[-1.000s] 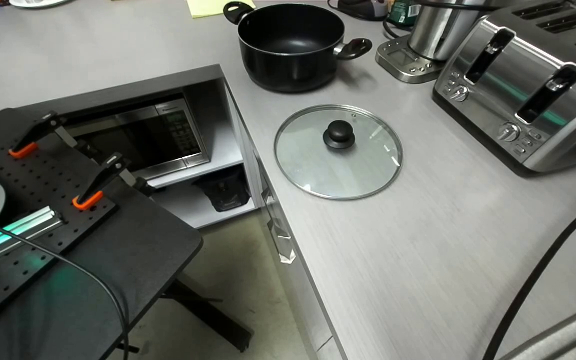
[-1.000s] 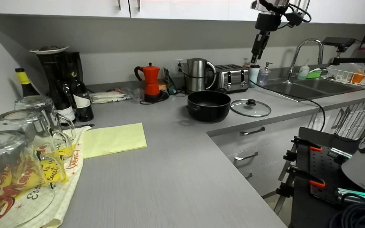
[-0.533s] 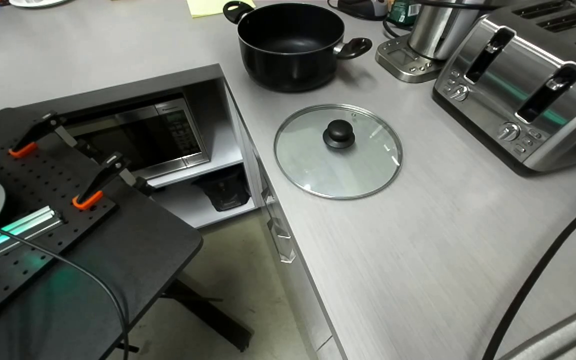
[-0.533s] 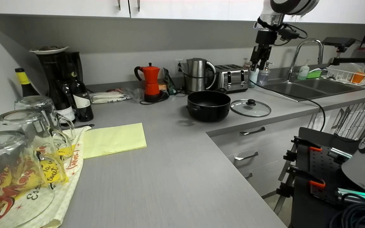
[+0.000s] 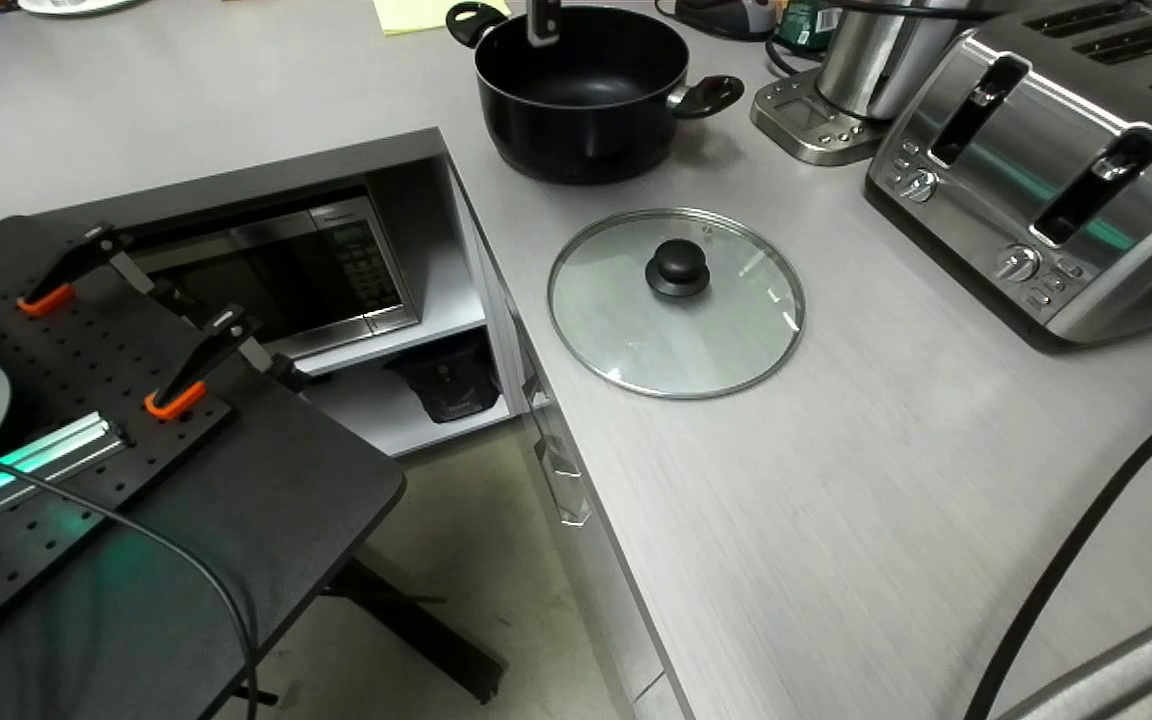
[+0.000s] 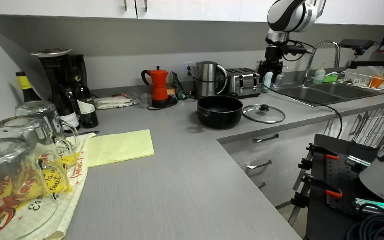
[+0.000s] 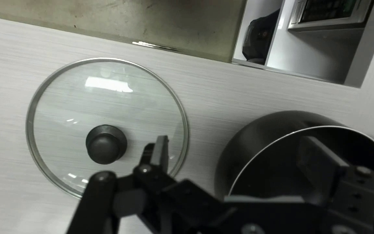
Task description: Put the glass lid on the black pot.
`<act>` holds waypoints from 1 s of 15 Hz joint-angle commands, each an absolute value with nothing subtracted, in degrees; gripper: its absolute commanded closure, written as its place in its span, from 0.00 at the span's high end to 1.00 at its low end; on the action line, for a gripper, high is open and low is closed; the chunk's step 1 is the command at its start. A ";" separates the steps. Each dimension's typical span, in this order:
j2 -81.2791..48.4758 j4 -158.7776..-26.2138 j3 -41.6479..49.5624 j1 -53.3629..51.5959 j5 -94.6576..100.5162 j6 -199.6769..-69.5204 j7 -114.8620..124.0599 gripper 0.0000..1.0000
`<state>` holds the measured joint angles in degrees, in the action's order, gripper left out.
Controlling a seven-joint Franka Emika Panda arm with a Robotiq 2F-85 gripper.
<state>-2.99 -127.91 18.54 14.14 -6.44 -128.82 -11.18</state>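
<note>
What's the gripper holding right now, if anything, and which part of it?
Nothing is held: in the wrist view the gripper stands open, and the glass lid lies on the counter, its black knob ungripped.

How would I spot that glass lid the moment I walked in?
Find the grey counter, then the silver toaster on it. In front of that toaster, beside the black pot, lies the glass lid. Unlike both, it's a flat, see-through disc topped by a black knob.
</note>
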 commanded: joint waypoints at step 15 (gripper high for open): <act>-26.92 -113.40 19.43 24.80 -9.63 -132.31 5.54 1.00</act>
